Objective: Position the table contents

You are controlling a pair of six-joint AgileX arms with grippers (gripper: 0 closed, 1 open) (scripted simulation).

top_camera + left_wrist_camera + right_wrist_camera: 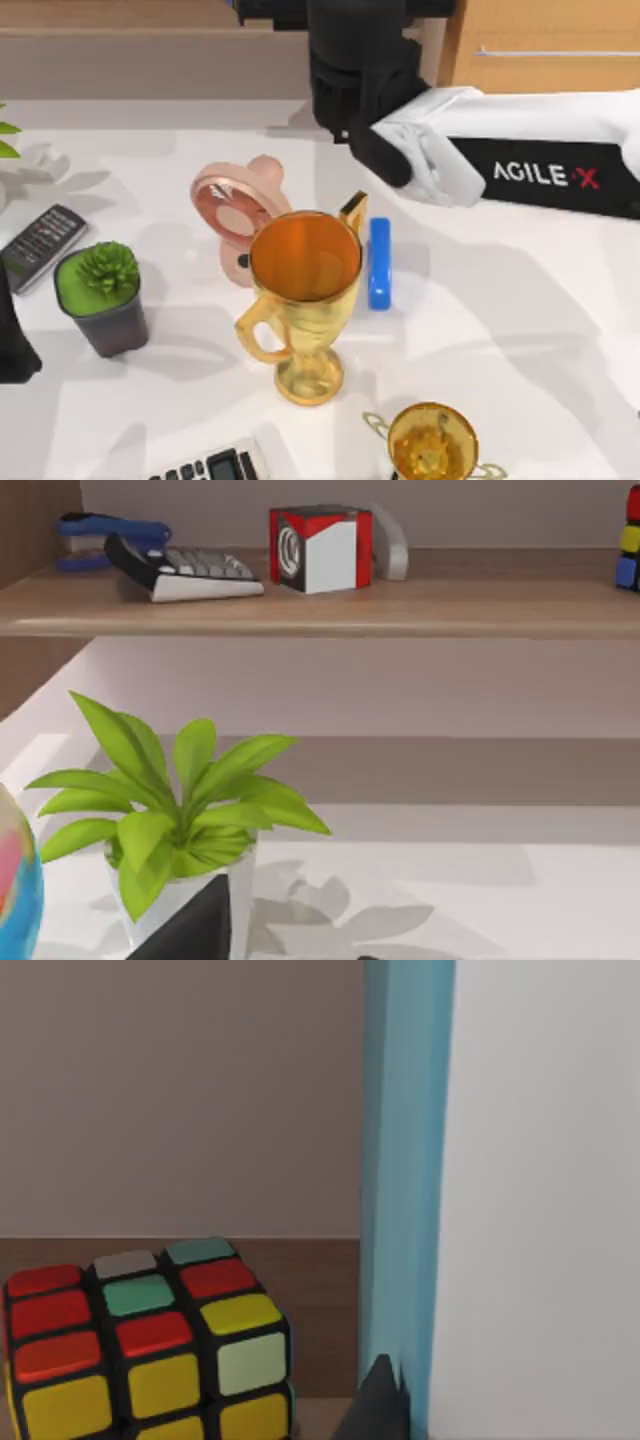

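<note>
Two gold trophies, large one [305, 300] mid-table, smaller [432, 443] cut off at near edge, one blue bar [379, 263] just beside the large cup, one pink fan partly hidden behind it, one potted succulent [103, 297], one remote [40, 244], right arm [520, 160] over table's far right, left arm [15, 340] at left edge, pincer states cannot be told.

Big gold trophy cup [305, 305] upright mid-table, two handles, orange-lit bowl, round foot. Pink fan at its far-left side, partly hidden by the bowl. Blue bar [379, 263] flat, just right of the cup. Small gold trophy [432, 443] at near edge, right of centre. Dark pot with green succulent [102, 297] left of the cup, well apart from it
</note>
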